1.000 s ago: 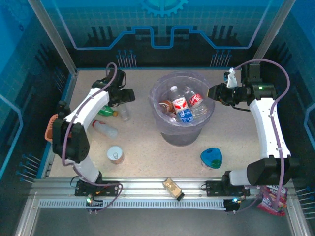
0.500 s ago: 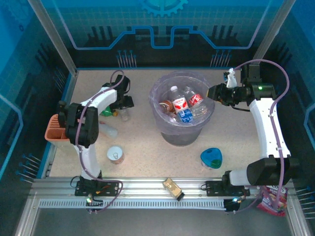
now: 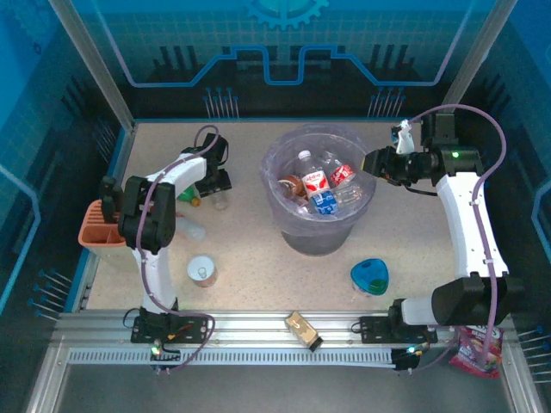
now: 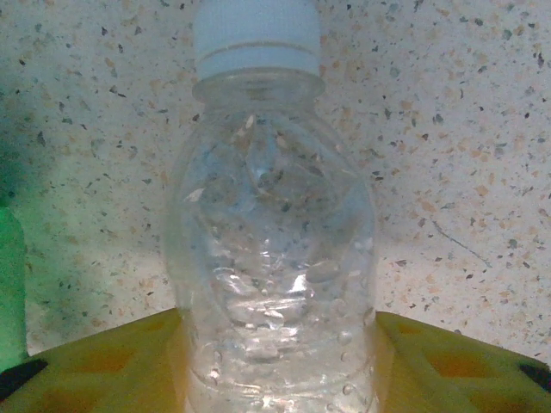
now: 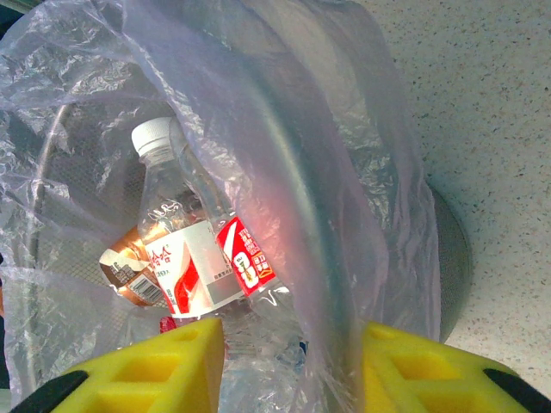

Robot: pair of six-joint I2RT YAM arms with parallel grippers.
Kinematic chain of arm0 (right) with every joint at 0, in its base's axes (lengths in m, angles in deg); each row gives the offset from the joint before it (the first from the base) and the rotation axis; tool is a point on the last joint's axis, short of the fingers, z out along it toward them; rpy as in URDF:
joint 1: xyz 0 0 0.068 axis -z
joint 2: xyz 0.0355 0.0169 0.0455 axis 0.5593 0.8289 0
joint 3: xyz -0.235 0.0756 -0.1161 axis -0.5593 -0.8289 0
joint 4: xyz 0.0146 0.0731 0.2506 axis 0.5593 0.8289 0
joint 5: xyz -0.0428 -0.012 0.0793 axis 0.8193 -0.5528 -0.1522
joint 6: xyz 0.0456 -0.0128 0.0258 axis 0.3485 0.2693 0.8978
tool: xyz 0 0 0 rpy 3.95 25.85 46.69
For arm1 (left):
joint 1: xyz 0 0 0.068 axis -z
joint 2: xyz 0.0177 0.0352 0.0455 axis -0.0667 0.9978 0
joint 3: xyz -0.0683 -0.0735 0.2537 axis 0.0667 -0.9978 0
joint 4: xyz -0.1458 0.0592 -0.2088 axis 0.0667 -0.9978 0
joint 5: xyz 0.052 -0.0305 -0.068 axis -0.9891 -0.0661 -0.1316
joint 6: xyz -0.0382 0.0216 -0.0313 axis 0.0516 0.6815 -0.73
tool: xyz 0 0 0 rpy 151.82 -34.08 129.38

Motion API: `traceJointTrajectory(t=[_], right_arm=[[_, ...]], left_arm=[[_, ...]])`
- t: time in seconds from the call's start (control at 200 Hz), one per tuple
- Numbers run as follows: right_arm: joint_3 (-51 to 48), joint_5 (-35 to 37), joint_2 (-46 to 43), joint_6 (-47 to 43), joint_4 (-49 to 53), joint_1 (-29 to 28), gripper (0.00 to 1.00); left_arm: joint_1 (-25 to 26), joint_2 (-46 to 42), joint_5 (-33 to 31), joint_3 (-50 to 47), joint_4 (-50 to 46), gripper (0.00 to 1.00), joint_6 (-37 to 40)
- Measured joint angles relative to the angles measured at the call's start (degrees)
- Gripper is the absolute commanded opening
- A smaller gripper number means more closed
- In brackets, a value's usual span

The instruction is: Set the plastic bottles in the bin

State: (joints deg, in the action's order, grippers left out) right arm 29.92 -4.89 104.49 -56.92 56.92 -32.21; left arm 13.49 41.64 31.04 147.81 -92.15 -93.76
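Bottle (image 4: 271, 258), clear with a white cap, sits between my left tool's (image 4: 275, 366) yellow fingers (image 4: 112, 361), which press on both its sides. Overhead I see it down at the speckled surface (image 3: 258, 267), left of the bin (image 3: 269, 176), with a green bottle (image 3: 182, 196) just beside it; the wrist hides the grip there. My right tool (image 5: 293, 361) straddles the bin's bagged rim, and I cannot tell whether it pinches. Its camera looks inside, where labelled bottles (image 5: 185, 258) lie.
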Motion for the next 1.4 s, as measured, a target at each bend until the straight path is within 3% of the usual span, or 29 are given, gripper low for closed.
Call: traceJointTrajectory(t=[0.25, 0.43, 0.71, 0.881, 1.106, 1.401], right_arm=[[0.0, 0.0, 0.0, 0.0, 0.0, 0.0, 0.41], [0.0, 0.0, 0.0, 0.0, 0.0, 0.0, 0.41], [0.0, 0.0, 0.0, 0.0, 0.0, 0.0, 0.41], [0.0, 0.0, 0.0, 0.0, 0.0, 0.0, 0.41], [0.0, 0.0, -0.3, 0.0, 0.0, 0.0, 0.42], [0.0, 0.0, -1.6, 0.0, 0.0, 0.0, 0.42]], left_arm=[[0.2, -1.1, 1.2, 0.2, -0.4, 0.51, 0.7], [1.6, -9.6, 3.1, 0.8, -1.3, 0.50, 4.7], [8.6, -27.4, 7.0, 9.9, -4.0, 0.49, 13.8], [14.1, -32.1, 13.6, 16.9, -6.6, 0.46, 20.9], [22.2, -29.6, 19.7, 23.8, -8.8, 0.46, 27.7], [28.1, -13.5, 21.1, 39.1, -15.6, 0.46, 34.5]])
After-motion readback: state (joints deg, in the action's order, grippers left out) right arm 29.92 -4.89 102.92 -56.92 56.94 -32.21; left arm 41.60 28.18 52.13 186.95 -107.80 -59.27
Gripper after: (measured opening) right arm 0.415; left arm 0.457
